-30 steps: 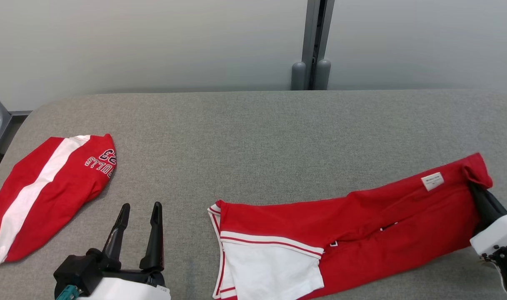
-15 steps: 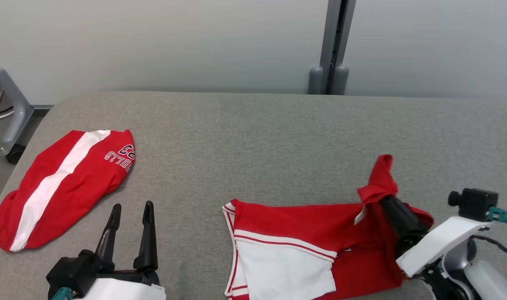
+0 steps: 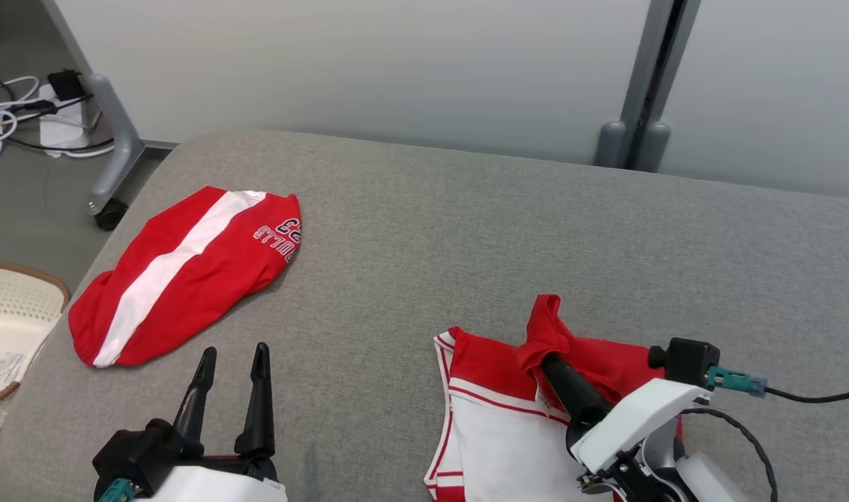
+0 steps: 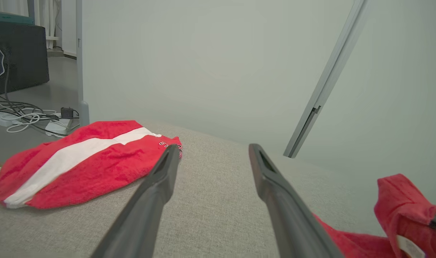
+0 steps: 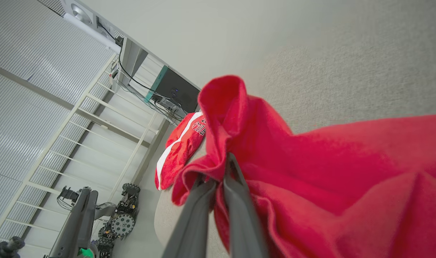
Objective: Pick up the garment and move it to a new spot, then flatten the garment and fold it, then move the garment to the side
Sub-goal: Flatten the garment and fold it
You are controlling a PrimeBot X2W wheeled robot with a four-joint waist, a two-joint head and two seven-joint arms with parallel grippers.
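Red-and-white garment point(image 3: 487, 366) lies bunched at the near right of a grey fabric-covered table point(image 3: 424, 230). Its white panel with red trim is flat on the surface, and its lower edge runs out of the head view. One red fold is drawn up into a peak above the rest.

Well apart, at the table's left end, rests a second red garment point(image 3: 187, 272) with a broad white stripe and lettering, folded into a rounded shape. Bare grey surface separates the two. Beyond the table's left edge, a pale woven basket point(image 3: 12, 307) sits on the floor, with a tangle of cables point(image 3: 5, 104) farther back beside a grey wheeled leg point(image 3: 114, 139). A grey post point(image 3: 647, 77) stands against the pale wall behind.

The right gripper point(image 3: 551, 364) is clamped on the raised red fold, fingers pressed together with cloth draped over their tips. The left gripper point(image 3: 234, 350) is over bare table between the two garments, fingers parted, holding nothing.
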